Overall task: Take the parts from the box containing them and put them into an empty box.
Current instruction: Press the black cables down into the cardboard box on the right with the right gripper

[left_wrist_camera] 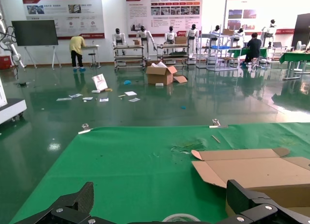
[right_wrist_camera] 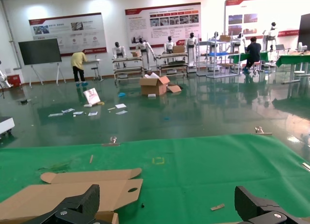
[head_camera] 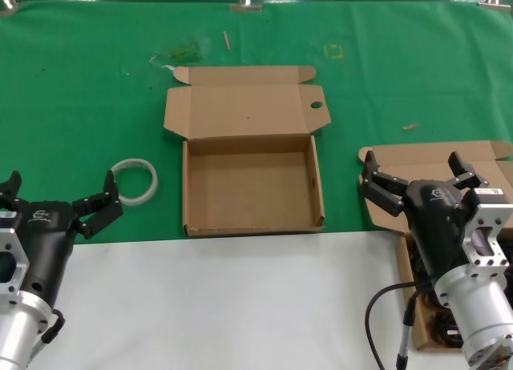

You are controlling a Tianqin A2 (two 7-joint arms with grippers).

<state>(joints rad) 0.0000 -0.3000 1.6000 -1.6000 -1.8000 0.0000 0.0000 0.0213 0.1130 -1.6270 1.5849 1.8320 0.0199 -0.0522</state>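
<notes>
The empty box lies open at the table's middle, its lid folded back and a small round hole in one side tab. It also shows in the right wrist view as the empty box, and in the left wrist view as the empty box. The box containing the parts sits at the right, mostly hidden under my right arm. Black cables, the parts, peek out beside the wrist. My right gripper hovers open over that box's lid. My left gripper is open at the left, near the table's front.
A white ring lies on the green cloth between my left gripper and the empty box; the ring's edge shows in the left wrist view. A small wood chip lies behind the right box. White table surface fills the front.
</notes>
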